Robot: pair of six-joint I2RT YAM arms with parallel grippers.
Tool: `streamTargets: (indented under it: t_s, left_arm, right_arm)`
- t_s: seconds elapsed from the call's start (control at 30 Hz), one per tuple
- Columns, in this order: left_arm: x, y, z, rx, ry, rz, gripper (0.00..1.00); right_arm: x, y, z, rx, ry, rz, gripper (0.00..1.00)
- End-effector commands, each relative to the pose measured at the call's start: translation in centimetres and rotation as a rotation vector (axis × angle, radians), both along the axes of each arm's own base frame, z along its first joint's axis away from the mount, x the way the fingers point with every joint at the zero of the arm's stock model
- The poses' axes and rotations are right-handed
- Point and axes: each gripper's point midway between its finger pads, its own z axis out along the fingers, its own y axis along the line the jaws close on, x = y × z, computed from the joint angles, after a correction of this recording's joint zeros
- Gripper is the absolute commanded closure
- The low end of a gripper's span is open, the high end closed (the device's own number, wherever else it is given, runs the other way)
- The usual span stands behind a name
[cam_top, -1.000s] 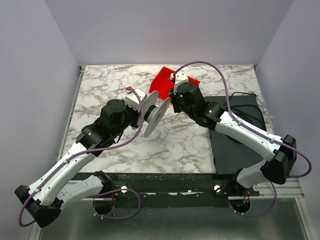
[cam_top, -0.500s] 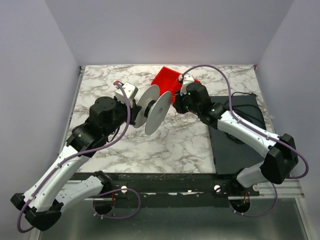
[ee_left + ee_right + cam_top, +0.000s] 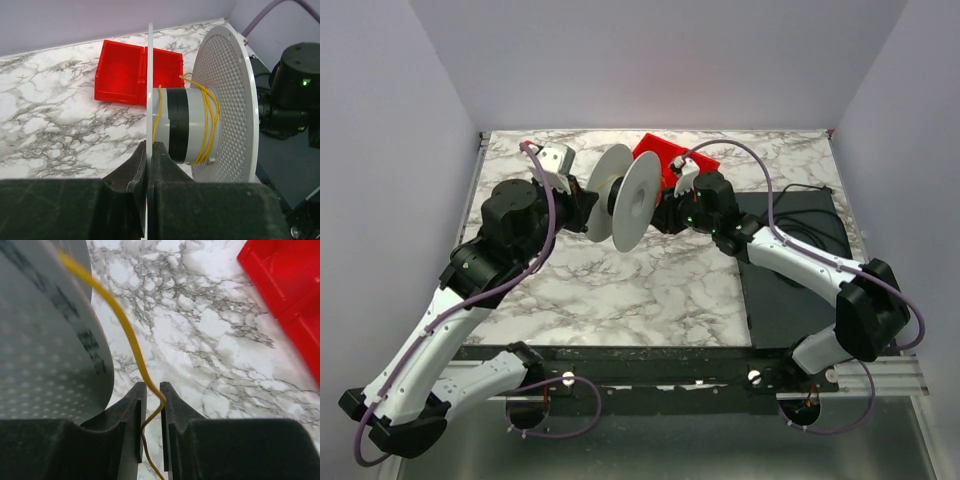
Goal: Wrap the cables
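Note:
A white spool (image 3: 625,200) with two perforated flanges is held in the air over the marble table. My left gripper (image 3: 588,205) is shut on the thin edge of its near flange (image 3: 149,150). Several loose turns of thin yellow cable (image 3: 207,120) lie around the grey-and-black hub (image 3: 187,125). My right gripper (image 3: 665,215) is just right of the spool. Its jaws (image 3: 152,390) are nearly closed around one strand of the yellow cable (image 3: 120,315), which kinks between them and runs up past the flange (image 3: 45,340). The strand is too thin to show in the top view.
An open red box (image 3: 665,160) lies on the table behind the spool, also in the left wrist view (image 3: 130,70) and the right wrist view (image 3: 290,285). A black mat (image 3: 790,280) covers the table's right side, with a black cord (image 3: 805,188) at its far edge.
My left arm has carried the spool farther back and turned it more upright. My right gripper has swung left from the red box to the spool's right flange.

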Motion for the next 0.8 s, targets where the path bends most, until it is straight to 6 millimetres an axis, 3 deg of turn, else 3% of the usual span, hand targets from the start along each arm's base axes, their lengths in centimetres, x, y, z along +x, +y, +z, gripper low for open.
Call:
streamTargets:
  t_s: [0.0, 0.2, 0.43, 0.6, 0.77]
  left_arm:
    - [0.5, 0.3, 4.1, -0.171, -0.027, 0.076, 1.00]
    - [1.8, 1.1, 4.9, -0.259, -0.003, 0.187, 1.00]
    - [3.6, 2.3, 4.9, -0.263, 0.016, 0.317, 1.00]
    - [4.7, 2.6, 4.4, -0.276, 0.032, 0.380, 1.00]
    - [5.8, 2.5, 3.5, -0.278, 0.051, 0.426, 1.00]
  right_arm:
    - [-1.3, 2.4, 0.1, 0.130, 0.034, 0.105, 0.76]
    - [-2.3, 3.3, -0.9, 0.209, 0.098, 0.130, 0.76]
    - [-2.7, 2.8, -1.3, 0.231, 0.115, 0.102, 0.76]
    - [-2.7, 2.6, -1.4, 0.227, 0.115, 0.066, 0.76]
    - [-2.4, 2.9, -1.8, 0.185, 0.107, 0.015, 0.83]
